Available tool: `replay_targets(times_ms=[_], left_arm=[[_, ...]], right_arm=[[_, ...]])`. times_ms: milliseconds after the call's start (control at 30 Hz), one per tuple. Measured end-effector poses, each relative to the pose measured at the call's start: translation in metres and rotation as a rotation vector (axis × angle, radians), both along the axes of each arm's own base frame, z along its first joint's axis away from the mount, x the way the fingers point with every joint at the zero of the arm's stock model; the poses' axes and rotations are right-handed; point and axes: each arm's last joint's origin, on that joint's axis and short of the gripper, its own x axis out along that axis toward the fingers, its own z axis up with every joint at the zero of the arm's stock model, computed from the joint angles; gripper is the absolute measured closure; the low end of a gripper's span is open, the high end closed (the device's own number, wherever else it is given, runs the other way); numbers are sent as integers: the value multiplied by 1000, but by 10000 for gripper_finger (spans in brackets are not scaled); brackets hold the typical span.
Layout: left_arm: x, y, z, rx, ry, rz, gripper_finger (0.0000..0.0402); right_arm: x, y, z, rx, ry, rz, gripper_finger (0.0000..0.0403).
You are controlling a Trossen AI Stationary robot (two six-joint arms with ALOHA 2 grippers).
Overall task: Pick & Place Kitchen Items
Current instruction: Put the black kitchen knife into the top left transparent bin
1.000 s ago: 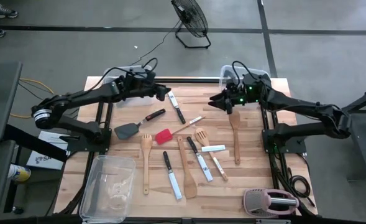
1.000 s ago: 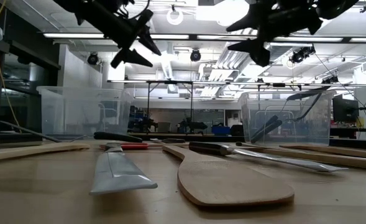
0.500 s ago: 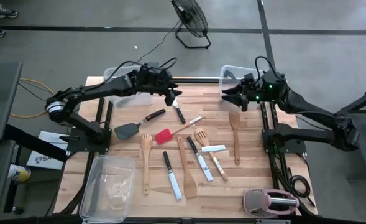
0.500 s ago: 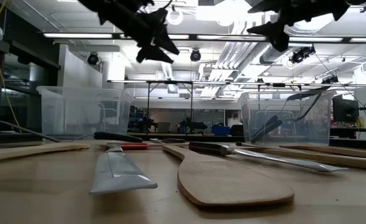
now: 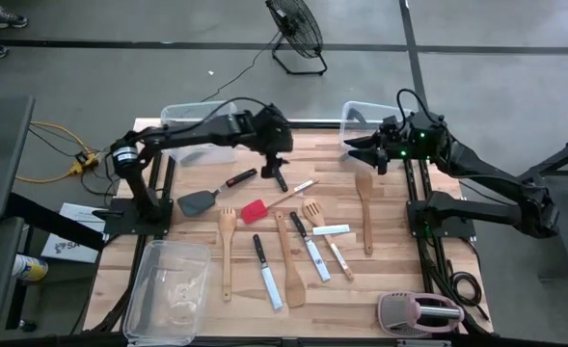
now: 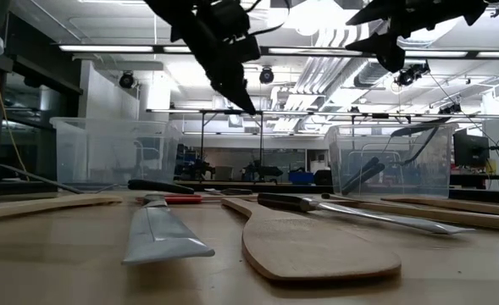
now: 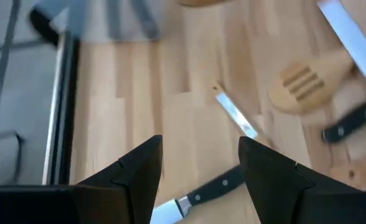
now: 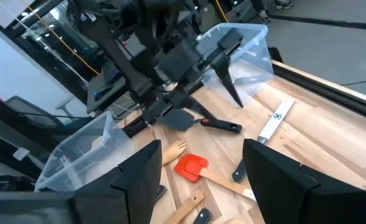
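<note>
Kitchen items lie spread over the wooden table (image 5: 177, 226): a black spatula (image 5: 199, 201), a red spatula (image 5: 255, 211), wooden spoons (image 5: 227, 253) and black-handled knives (image 5: 266, 273). My left gripper (image 5: 276, 162) hangs open above a black-handled knife (image 5: 283, 182) at the far middle, tipped downward. In the left wrist view that knife (image 7: 215, 185) shows between and beyond the fingertips (image 7: 142, 163), untouched. My right gripper (image 5: 353, 150) floats open, high over the table's far right, near a wooden spoon (image 5: 365, 198); the low view shows it well above the table (image 6: 390, 52).
Clear bins stand at the far left (image 5: 192, 120), far right (image 5: 359, 114) and near left (image 5: 167, 289). A pink-and-grey toaster (image 5: 419, 313) sits at the near right edge. Bare wood lies along the left side and the near middle.
My left gripper has swung toward the table's right and near side, from beside the far-left bin to above the far-middle knife, rolling about its own axis and tipping its fingers down. My right gripper has drawn back toward the right edge and risen a little. Both stayed open.
</note>
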Motion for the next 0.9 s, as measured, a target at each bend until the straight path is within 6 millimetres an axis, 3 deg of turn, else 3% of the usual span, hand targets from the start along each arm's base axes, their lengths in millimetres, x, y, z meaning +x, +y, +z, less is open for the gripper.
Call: replay_targets(times_ms=[233, 400, 900], left_arm=[[19, -18, -30, 170, 135, -220, 193], [21, -18, -58, 217, 287, -359, 193], [27, -14, -91, 300, 422, -521, 193]], right_arm=[[0, 0, -2, 12, 18, 1, 186], [-1, 0, -2, 14, 22, 1, 186], [-1, 0, -2, 15, 22, 1, 186]])
